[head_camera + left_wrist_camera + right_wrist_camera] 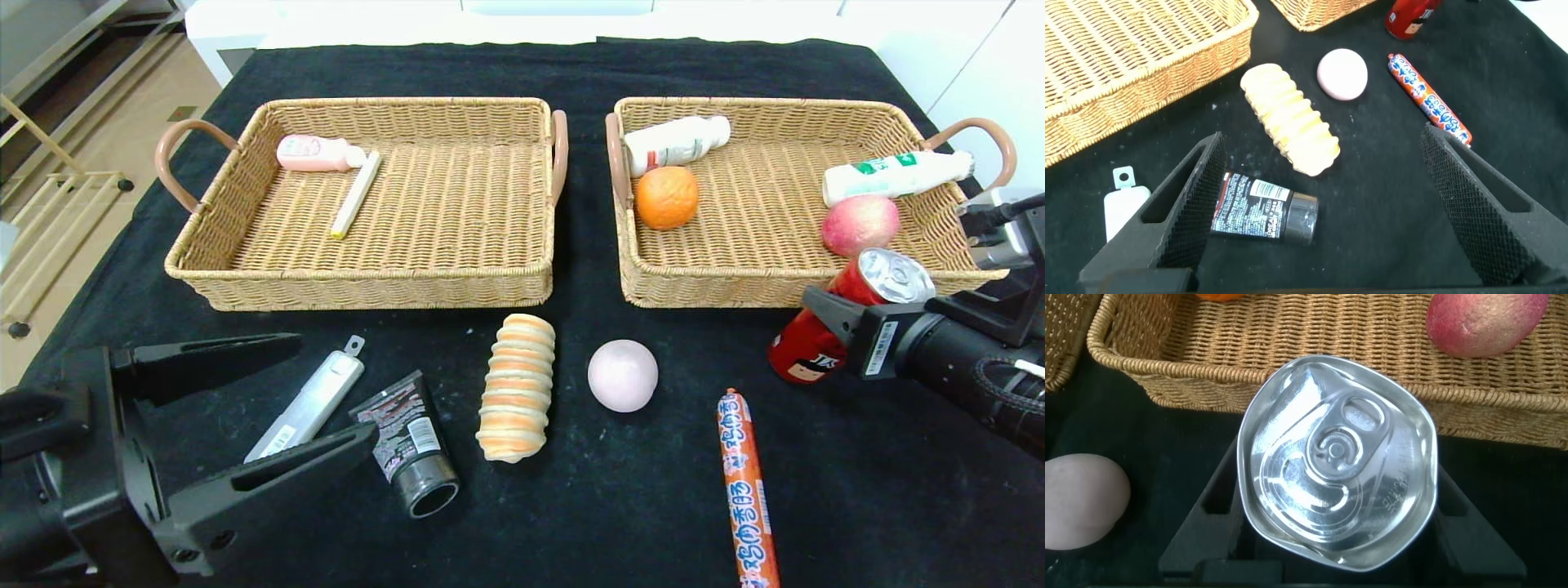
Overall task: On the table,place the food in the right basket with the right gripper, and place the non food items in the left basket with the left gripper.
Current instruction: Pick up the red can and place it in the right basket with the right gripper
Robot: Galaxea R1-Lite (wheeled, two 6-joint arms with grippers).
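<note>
Right pincer (849,314) clamps the red can (816,331), label unreadable; left pincer (269,400) gapes above the black tube (412,445).

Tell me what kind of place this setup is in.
Probably a lab or test room staged for sorting. A black cloth-covered table holds two wicker baskets, the left basket and right basket, with white cabinets behind and a metal rack to the side.

Looks like a robot lab set up for testing: a table (571,65) draped in black cloth, white cabinets (963,49) behind, bare metal shelving (57,49) alongside.
</note>
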